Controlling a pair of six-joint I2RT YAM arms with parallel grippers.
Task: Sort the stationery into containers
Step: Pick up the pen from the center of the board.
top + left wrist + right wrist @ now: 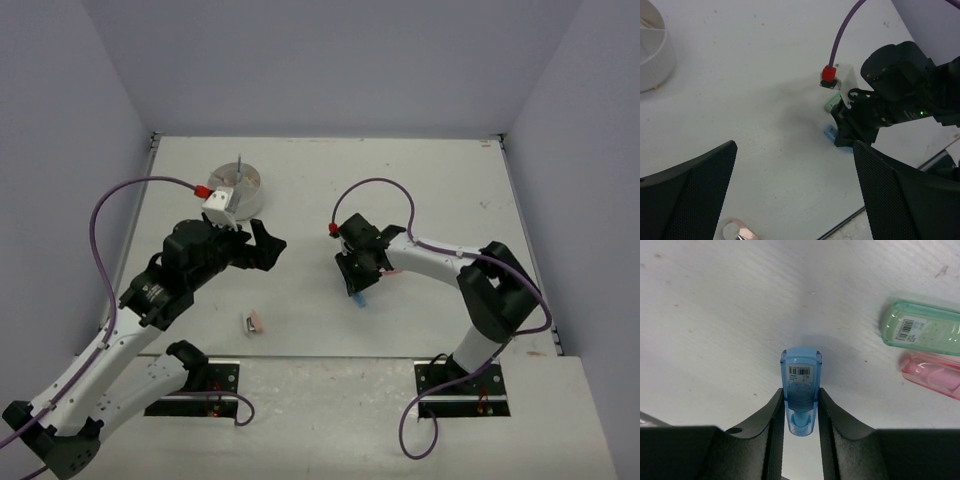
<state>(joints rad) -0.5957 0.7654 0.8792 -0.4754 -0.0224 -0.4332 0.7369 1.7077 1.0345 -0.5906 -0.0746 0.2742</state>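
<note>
A blue capsule (pixel 801 385) lies on the white table, and the pads of my right gripper (pixel 801 392) press against both of its sides. To the right lie a green capsule (pixel 922 329) and a pink capsule (pixel 932 375). From above, the right gripper (pixel 358 285) points down at the blue capsule (pixel 358 298) right of the table's middle. My left gripper (pixel 262 243) hangs wide open with nothing between its fingers, left of centre, facing the right arm. The round white divided dish (pixel 240 187) stands at the far left with a grey pen (pixel 240 165) upright in it.
A small pink thing with a metal part lies near the front edge, below the left gripper; it shows at the bottom of the left wrist view. The dish's wall (pixel 652 55) is at that view's upper left. Grey walls enclose the table.
</note>
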